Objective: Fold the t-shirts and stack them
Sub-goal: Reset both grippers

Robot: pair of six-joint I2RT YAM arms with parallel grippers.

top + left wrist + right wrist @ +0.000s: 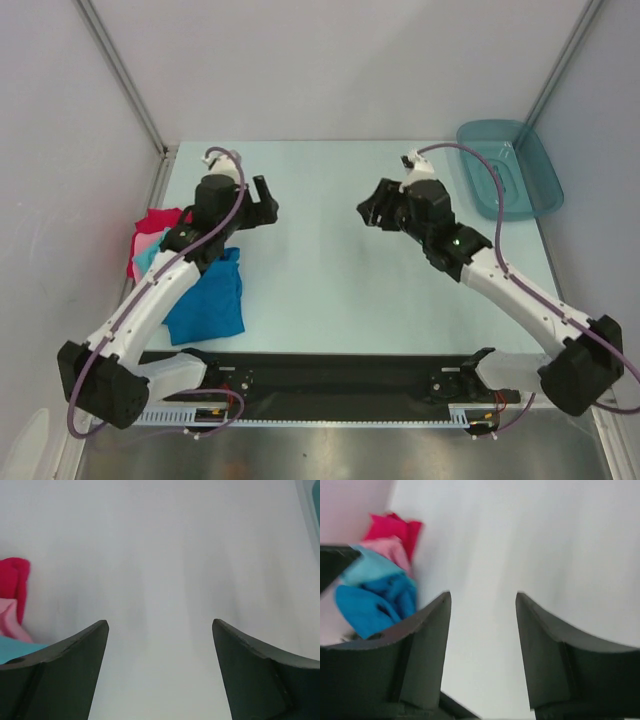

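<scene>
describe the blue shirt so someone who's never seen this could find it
Look at the table's left edge, where coloured shirts lie heaped. The blue t-shirt is the one closest to the near edge, deeper blue than the turquoise one beside it.

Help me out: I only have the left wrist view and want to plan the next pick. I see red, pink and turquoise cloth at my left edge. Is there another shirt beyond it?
Observer: Yes. A medium blue t-shirt lies on the left side of the table, nearer the arm bases than those three and partly under the left arm.
Operator: Is the other arm holding anything?
Observer: No. The right gripper is open, with only table showing between its fingers.
Operator: What is the teal sliver at my top right?
Observer: A teal translucent tray, sitting at the table's far right corner, well apart from the shirts.
</scene>
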